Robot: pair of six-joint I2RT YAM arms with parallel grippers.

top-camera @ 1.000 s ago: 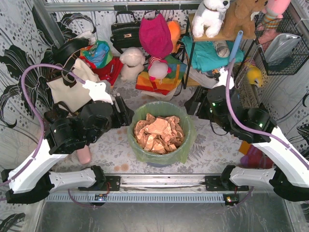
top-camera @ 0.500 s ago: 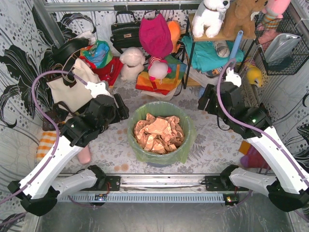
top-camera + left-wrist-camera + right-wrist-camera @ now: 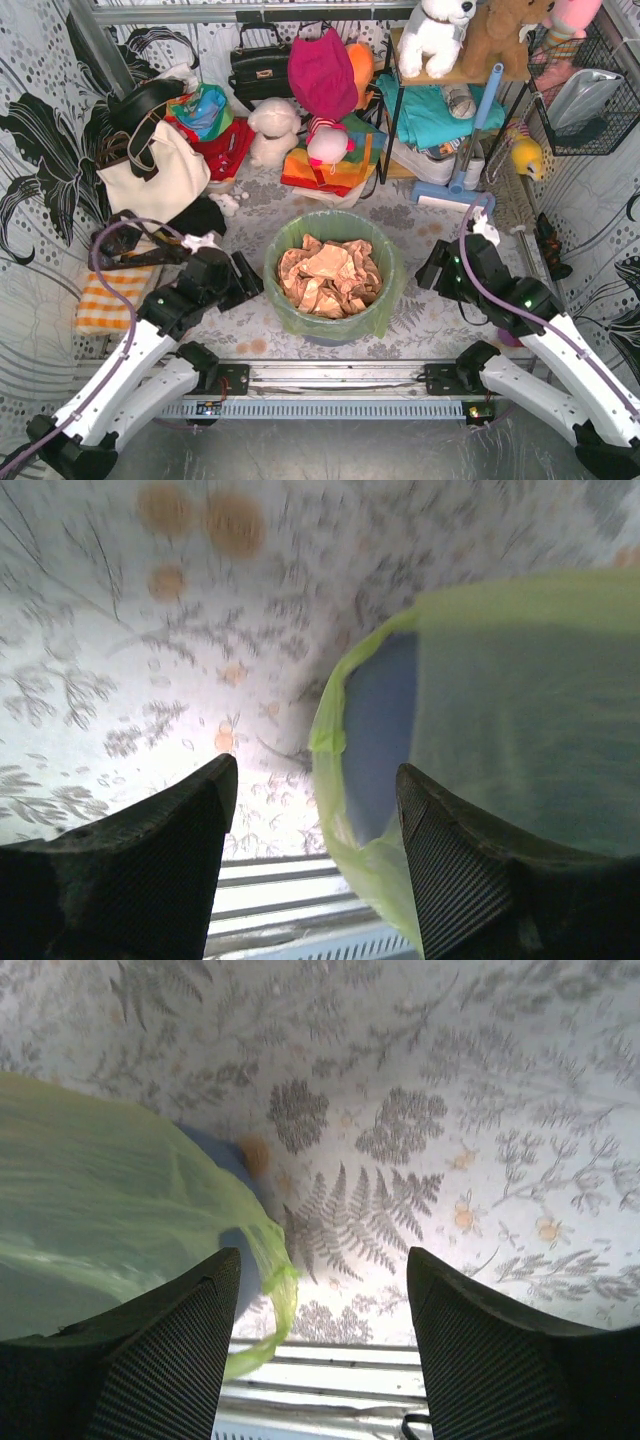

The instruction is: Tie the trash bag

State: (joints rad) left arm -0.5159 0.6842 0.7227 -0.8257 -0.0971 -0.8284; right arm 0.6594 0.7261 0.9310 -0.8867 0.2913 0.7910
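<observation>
The trash bag (image 3: 385, 300) is thin light-green plastic lining a blue-grey round bin in the middle of the floral table, with crumpled tan paper (image 3: 328, 275) inside. My left gripper (image 3: 245, 275) sits low beside the bin's left side. In the left wrist view the left gripper (image 3: 315, 810) is open, and the bag's folded-over skirt (image 3: 500, 700) and a hanging green strip (image 3: 365, 865) lie just inside its right finger (image 3: 470, 870). My right gripper (image 3: 430, 268) is low at the bin's right. There the right gripper (image 3: 320, 1300) stands open, the bag (image 3: 100, 1200) and its dangling loop (image 3: 272, 1295) beside its left finger (image 3: 150, 1360).
A cream tote (image 3: 165, 180), a black handbag (image 3: 258, 65), plush toys (image 3: 275, 130) and a shelf rack (image 3: 440, 100) crowd the back. An orange striped cloth (image 3: 105, 300) lies at the left, a blue long-handled cleaning tool behind the right arm. A metal rail (image 3: 330, 378) runs along the near edge.
Both arms have come down from high over the table to low positions on either side of the bin. The bag and bin have not moved.
</observation>
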